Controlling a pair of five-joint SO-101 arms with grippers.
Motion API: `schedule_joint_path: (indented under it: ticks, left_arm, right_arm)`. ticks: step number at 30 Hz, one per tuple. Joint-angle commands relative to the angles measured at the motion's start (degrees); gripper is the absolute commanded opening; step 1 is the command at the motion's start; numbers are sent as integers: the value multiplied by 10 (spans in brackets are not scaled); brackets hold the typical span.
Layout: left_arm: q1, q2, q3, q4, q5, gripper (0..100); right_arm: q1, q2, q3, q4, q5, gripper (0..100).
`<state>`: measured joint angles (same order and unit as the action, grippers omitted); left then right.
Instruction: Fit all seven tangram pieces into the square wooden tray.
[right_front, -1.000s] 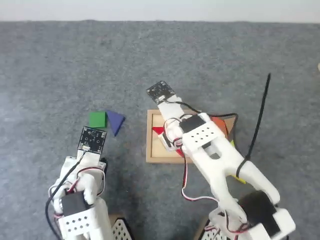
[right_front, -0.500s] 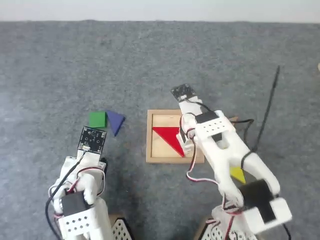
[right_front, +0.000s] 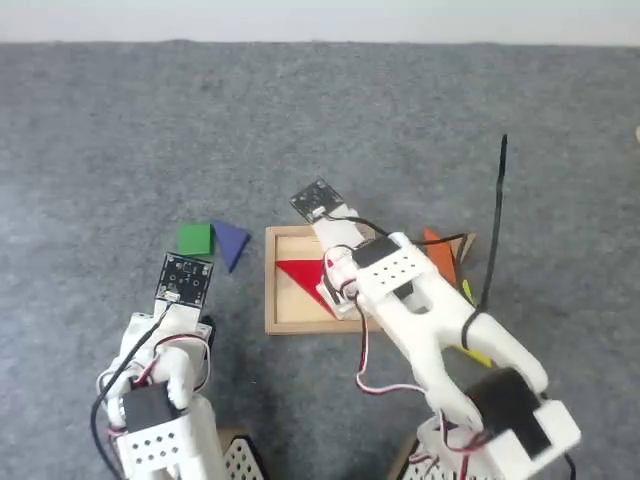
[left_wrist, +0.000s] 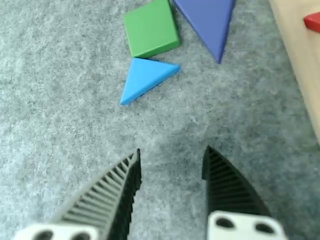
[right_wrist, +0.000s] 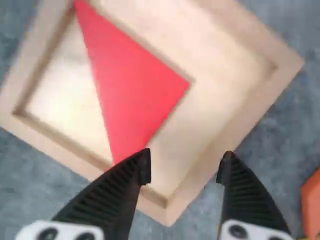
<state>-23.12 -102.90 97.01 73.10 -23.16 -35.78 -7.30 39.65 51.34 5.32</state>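
The pale smooth square wooden tray (right_wrist: 235, 120) holds a matt red triangle (right_wrist: 132, 105) on the fuzzy grey carpeted table (right_front: 120, 130).

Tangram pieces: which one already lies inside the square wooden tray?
The red triangle: it lies inside the square wooden tray, while the green square, dark blue triangle and light blue triangle lie on the carpet.

Soft, even light falls from overhead, leaving the grey mat (right_front: 120, 130) uniformly bright in the high view, with no hard-edged shadows. In the right wrist view the wooden tray (right_wrist: 230, 135) takes a pale glare across its floor (strongest beside the red triangle (right_wrist: 130, 95)), and its inner walls throw only narrow dark lines. In the left wrist view the green square (left_wrist: 151, 27) casts a slim shadow along one edge, and the mat dims slightly near the left gripper (left_wrist: 172, 150).
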Motion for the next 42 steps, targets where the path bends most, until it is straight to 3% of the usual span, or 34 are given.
schedule_joint_path:
  ticks: [1, 14, 23, 38, 42]
  left_arm:
    - [-3, -11, -6, 4, -3, 193]
    - [-3, -11, -6, 4, -3, 193]
    - [0, -11, -6, 4, 0, 193]
    - [4, -12, -9, 1, -4, 194]
    - [17, -12, -75, -91, -12, 192]
  right_arm:
    - [-5, -28, 10, -40, 8, 234]
    - [95, 37, 17, -73, 0, 234]
    - [101, -37, 83, -134, -4, 234]
    - [99, 5, 62, -132, -4, 234]
    - [101, 4, 67, -135, -4, 234]
